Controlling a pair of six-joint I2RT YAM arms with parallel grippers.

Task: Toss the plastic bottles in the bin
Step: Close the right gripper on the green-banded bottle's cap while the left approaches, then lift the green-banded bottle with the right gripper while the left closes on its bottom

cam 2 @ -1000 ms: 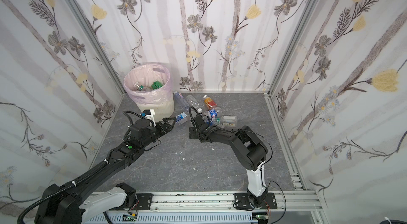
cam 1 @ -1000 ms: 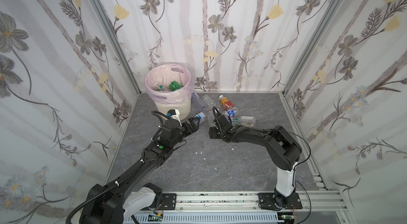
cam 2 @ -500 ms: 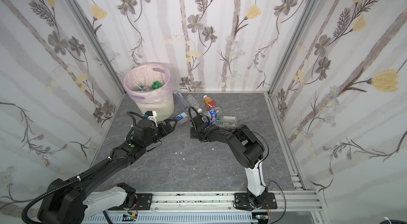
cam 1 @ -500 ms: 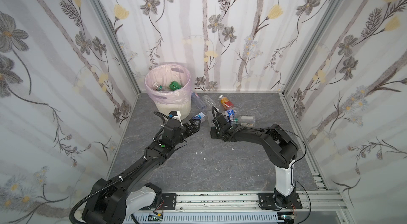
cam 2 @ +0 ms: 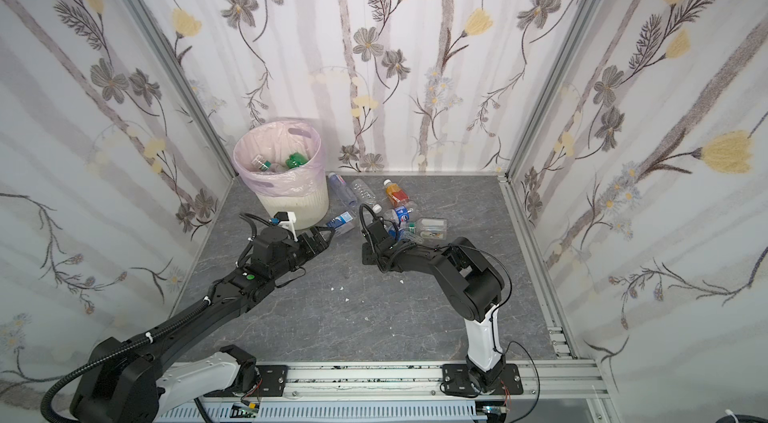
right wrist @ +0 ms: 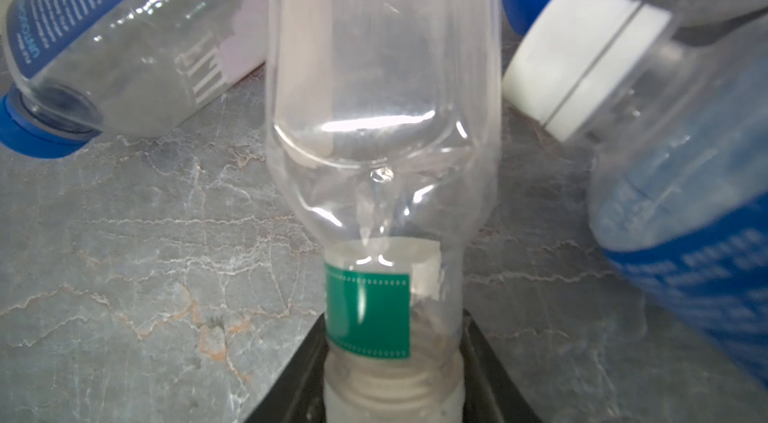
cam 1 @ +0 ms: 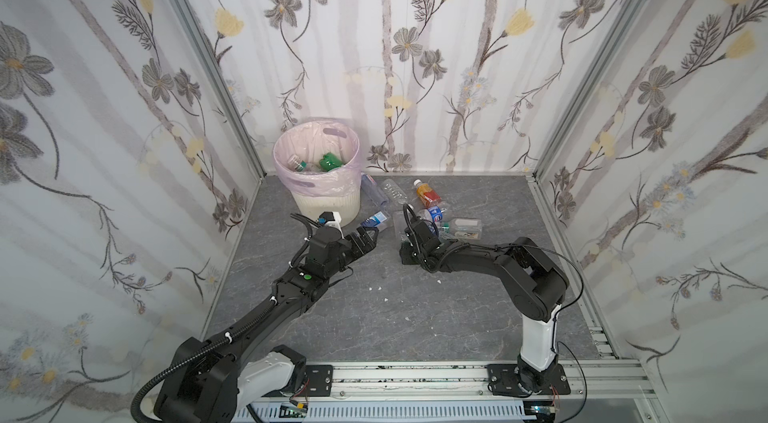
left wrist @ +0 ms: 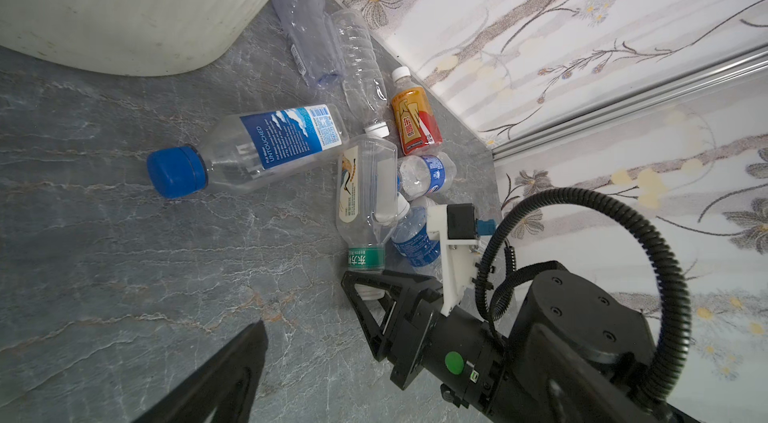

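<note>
Right wrist view showed your right tool (right wrist: 392, 362) clamped on the stiff neck of the clear green-banded plastic bottle (right wrist: 382, 88); its body looked light and crushable. Left tool (cam 1: 370, 236), at nine o'clock, gaped.

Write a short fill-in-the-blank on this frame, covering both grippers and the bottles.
1. The right gripper is closed on the neck of a clear bottle whose neck band is ____.
2. The left gripper holds nothing; its jaws are ____.
3. The orange-red bottle has a ____ cap.
4. The green bottle lies inside the ____.

Missing words: green; open; white; bin.
</note>
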